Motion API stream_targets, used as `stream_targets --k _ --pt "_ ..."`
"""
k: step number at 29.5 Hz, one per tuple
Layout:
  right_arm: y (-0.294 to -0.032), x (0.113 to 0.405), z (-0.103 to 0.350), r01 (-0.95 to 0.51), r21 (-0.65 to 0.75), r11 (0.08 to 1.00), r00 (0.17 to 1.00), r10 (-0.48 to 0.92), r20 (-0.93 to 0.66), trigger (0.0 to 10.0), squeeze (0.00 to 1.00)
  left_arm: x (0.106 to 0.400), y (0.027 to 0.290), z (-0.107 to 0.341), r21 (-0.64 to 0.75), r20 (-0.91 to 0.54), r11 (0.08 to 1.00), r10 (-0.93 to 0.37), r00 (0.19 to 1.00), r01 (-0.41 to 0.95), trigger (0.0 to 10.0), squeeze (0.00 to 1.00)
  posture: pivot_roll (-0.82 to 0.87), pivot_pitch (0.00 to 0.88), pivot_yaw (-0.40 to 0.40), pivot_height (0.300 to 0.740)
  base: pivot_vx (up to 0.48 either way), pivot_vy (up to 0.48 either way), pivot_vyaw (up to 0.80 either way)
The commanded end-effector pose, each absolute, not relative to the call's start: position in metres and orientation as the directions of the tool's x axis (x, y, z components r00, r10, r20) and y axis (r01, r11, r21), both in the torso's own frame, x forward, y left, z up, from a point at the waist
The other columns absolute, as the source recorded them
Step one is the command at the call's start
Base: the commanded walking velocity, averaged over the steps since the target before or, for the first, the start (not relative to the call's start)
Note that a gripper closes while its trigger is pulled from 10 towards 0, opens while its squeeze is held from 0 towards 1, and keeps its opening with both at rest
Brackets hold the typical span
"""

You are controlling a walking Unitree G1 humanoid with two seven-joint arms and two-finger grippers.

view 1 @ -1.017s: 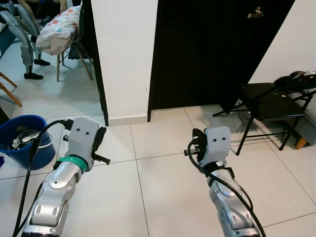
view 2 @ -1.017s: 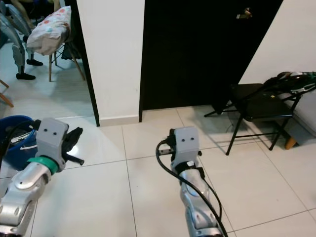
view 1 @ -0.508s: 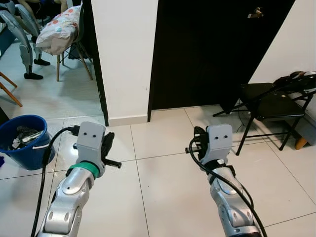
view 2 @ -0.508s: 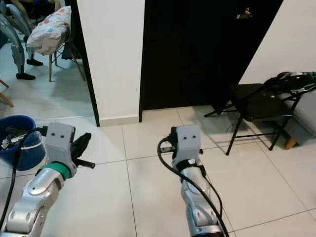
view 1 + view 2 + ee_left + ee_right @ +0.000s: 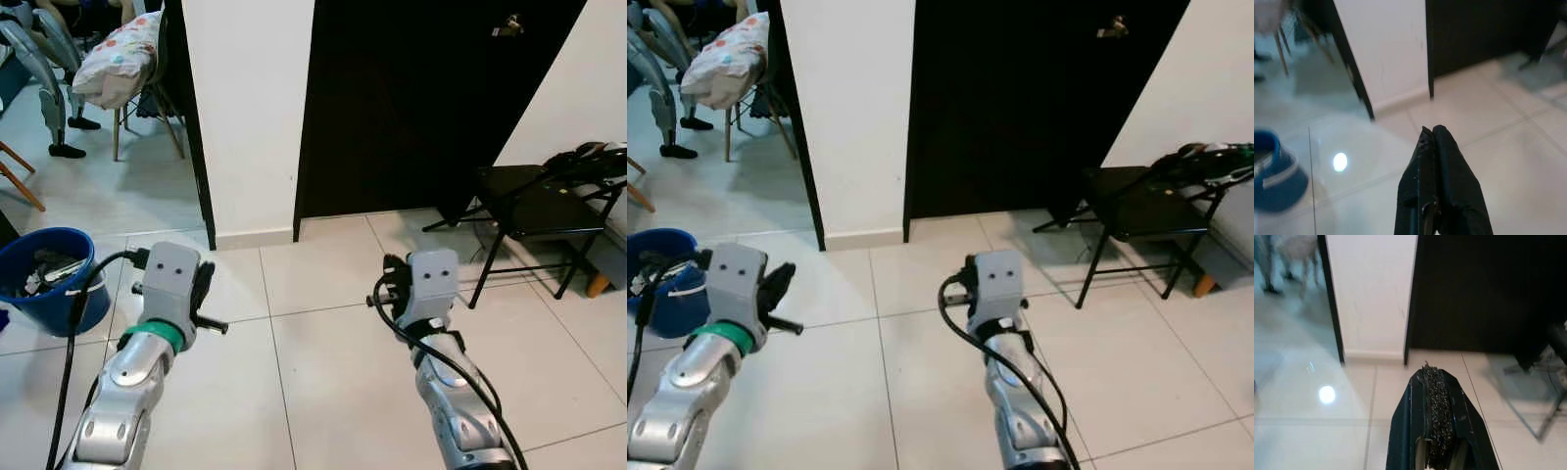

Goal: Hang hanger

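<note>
Both arms are held out over the white tiled floor, and neither holds anything. My left gripper (image 5: pixel 203 282) hovers a little right of a blue bucket (image 5: pixel 44 294); in the left wrist view its fingers (image 5: pixel 1436 147) are pressed together. My right gripper (image 5: pixel 392 281) hangs over the floor in front of a dark doorway, its fingers (image 5: pixel 1434 387) also closed flat on each other. Dark curved items with a green part (image 5: pixel 588 157) lie on the back of a black folding chair (image 5: pixel 534 211) at the right; whether they are hangers I cannot make out.
The blue bucket holds several loose items. A white wall pillar (image 5: pixel 250 117) stands ahead between an open room on the left and the dark doorway (image 5: pixel 411 98). A chair with a spotted pillow (image 5: pixel 118 59) and a person's legs (image 5: pixel 54 88) are at the far left.
My left arm swung right and down half a second ago, then came back a little left. The right arm has barely moved.
</note>
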State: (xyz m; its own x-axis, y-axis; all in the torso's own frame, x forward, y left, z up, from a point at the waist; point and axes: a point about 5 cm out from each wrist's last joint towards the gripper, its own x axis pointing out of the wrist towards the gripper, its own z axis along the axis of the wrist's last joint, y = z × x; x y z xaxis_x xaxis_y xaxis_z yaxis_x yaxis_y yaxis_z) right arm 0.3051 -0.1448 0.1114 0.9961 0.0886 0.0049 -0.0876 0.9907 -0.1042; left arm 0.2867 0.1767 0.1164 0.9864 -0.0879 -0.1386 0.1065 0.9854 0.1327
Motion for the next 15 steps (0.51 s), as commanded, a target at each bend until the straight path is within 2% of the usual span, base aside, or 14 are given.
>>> stream_targets --k 1,5,8,10,14,15 --pt "-0.152 0.305 0.104 -0.065 -0.118 0.991 0.997 0.060 -0.044 10.0 0.00 0.285 0.180 0.108 0.147 -0.184 0.984 -0.070 0.980 0.098 10.0 0.00 0.00 0.000 0.004 0.740 0.000 0.000 0.00" --pt "-0.156 0.320 0.156 -0.040 -0.089 0.995 0.987 0.053 0.154 10.0 0.00 0.303 0.181 0.156 0.100 0.025 0.994 -0.054 0.998 0.051 10.0 0.00 0.00 0.000 0.003 0.740 0.000 0.000 0.00" --pt "-0.156 0.322 0.165 -0.035 -0.079 0.996 0.981 0.050 0.187 10.0 0.00 0.305 0.181 0.164 0.100 0.059 0.994 -0.053 0.997 0.047 10.0 0.00 0.00 0.000 0.003 0.740 0.000 0.000 0.00" --pt "-0.154 0.322 0.187 -0.041 -0.064 0.997 0.963 0.057 0.265 10.0 0.00 0.306 0.181 0.183 0.086 0.144 0.996 -0.044 0.989 0.032 10.0 0.00 0.00 0.000 0.005 0.740 0.000 0.000 0.00" --pt "-0.154 0.321 0.183 -0.050 -0.076 0.996 0.965 0.067 0.254 10.0 0.00 0.304 0.182 0.181 0.095 0.132 0.995 -0.047 0.990 0.034 10.0 0.00 0.00 0.000 0.007 0.740 0.000 0.000 0.00" --pt "-0.157 0.319 0.170 -0.038 -0.094 0.995 0.977 0.057 0.207 10.0 0.00 0.302 0.183 0.170 0.112 0.086 0.993 -0.050 0.995 0.040 10.0 0.00 0.00 0.000 0.006 0.740 0.000 0.000 0.00"
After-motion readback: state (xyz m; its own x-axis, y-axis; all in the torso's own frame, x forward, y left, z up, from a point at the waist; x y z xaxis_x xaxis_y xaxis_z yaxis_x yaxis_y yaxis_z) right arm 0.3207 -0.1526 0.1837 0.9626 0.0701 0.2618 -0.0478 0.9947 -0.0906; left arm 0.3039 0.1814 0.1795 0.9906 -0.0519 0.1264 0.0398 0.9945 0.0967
